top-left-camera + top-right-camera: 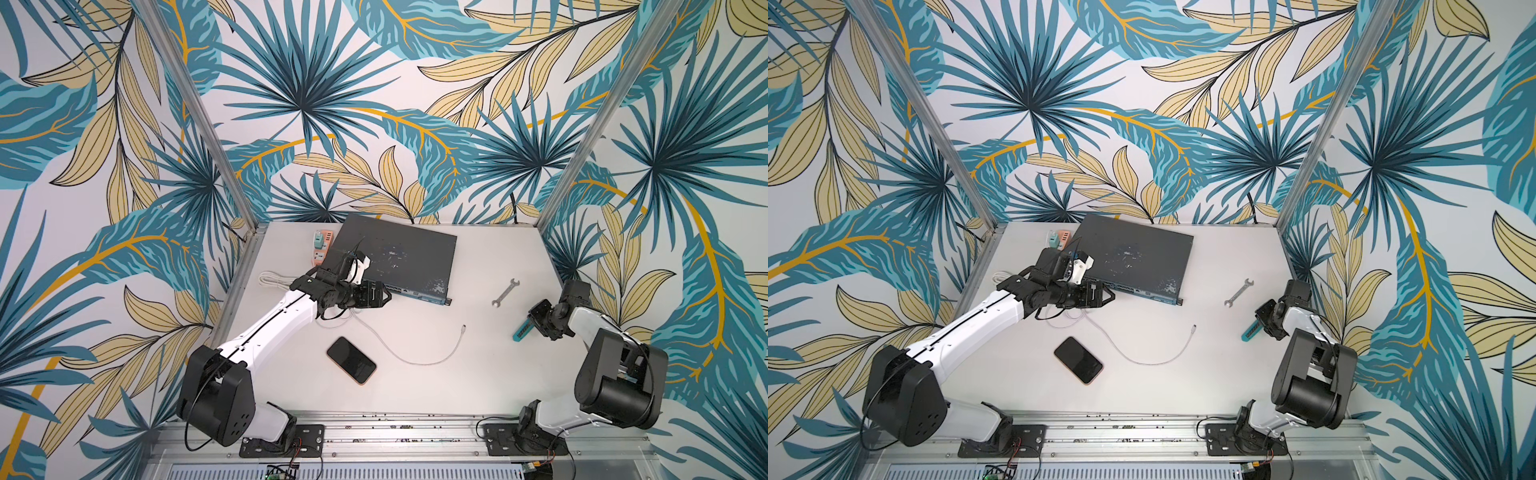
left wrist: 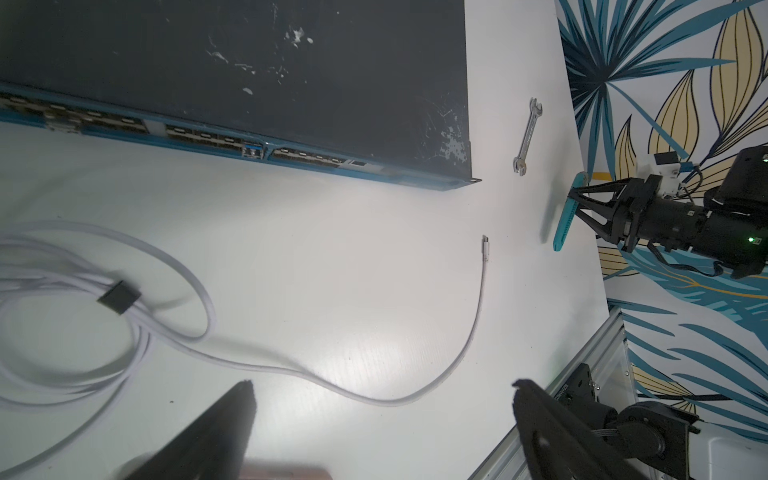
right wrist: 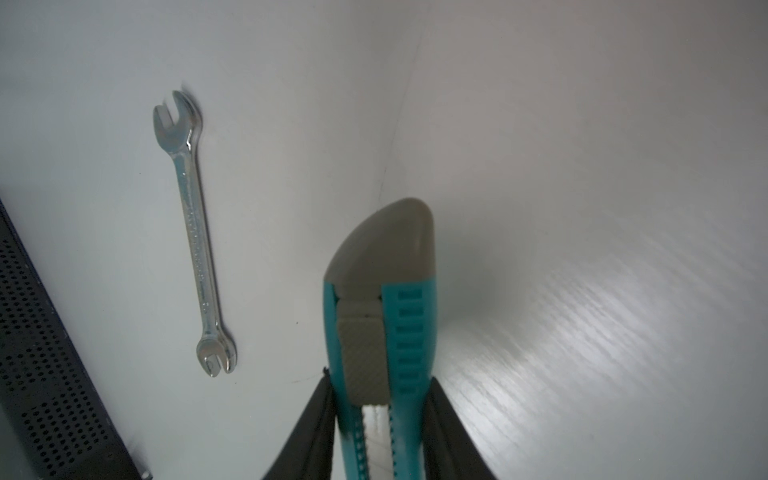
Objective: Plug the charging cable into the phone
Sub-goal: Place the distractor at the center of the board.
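The phone (image 1: 351, 360) (image 1: 1078, 360) lies face up and dark on the white table, near its front. The charging cable (image 1: 415, 363) (image 1: 1154, 363) curves from a looped bundle (image 2: 119, 297) tied by a dark band to its small connector tip (image 1: 464, 327) (image 2: 485, 249), which lies free on the table to the right of the phone. My left gripper (image 1: 384, 296) (image 2: 382, 384) hovers open above the bundle, by the switch's front edge, holding nothing. My right gripper (image 1: 534, 322) (image 3: 380, 376) is shut on a teal utility knife (image 1: 521, 330) (image 3: 382, 316) at the table's right side.
A dark grey network switch (image 1: 395, 257) fills the back middle of the table. A metal wrench (image 1: 505, 292) (image 3: 193, 232) lies between it and the right arm. An orange power strip (image 1: 322, 247) and its coiled white cord (image 1: 272, 279) sit at the back left.
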Controlling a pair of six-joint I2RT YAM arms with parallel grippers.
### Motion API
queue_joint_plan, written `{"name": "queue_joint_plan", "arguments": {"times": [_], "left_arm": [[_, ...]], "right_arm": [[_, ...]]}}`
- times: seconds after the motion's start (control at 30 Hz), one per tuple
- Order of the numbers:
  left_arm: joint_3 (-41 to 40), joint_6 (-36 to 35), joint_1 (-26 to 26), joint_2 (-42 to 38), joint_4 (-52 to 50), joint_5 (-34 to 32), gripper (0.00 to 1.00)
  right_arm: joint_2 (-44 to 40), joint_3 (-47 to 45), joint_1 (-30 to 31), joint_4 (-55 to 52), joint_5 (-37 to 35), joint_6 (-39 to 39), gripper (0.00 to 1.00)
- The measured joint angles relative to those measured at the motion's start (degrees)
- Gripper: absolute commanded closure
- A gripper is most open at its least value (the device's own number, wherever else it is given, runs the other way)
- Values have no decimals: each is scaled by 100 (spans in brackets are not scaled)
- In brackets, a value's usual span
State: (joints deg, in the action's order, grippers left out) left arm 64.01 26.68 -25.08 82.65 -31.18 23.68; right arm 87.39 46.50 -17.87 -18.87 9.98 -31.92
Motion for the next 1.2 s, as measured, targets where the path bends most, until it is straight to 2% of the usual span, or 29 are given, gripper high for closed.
{"name": "queue_joint_plan", "arguments": {"times": [0.3,0.47,0.7,0.87,1.2], "left_arm": [[205,2,-2,232,61,42,0],[205,26,-2,275,72,72,0],[208,70,-2,372,192,111,0],[308,79,-2,597,192,188,0],[750,-31,-2,876,179,313,0]], "right_arm": [[142,0,-15,85,39,20,70],[162,0,-17,103,37,42,63],[184,-2,-24,98,35,92,32],[146,-50,-26,125,39,157,2],[-271,-175,-28,-50,46,315,0]]}}
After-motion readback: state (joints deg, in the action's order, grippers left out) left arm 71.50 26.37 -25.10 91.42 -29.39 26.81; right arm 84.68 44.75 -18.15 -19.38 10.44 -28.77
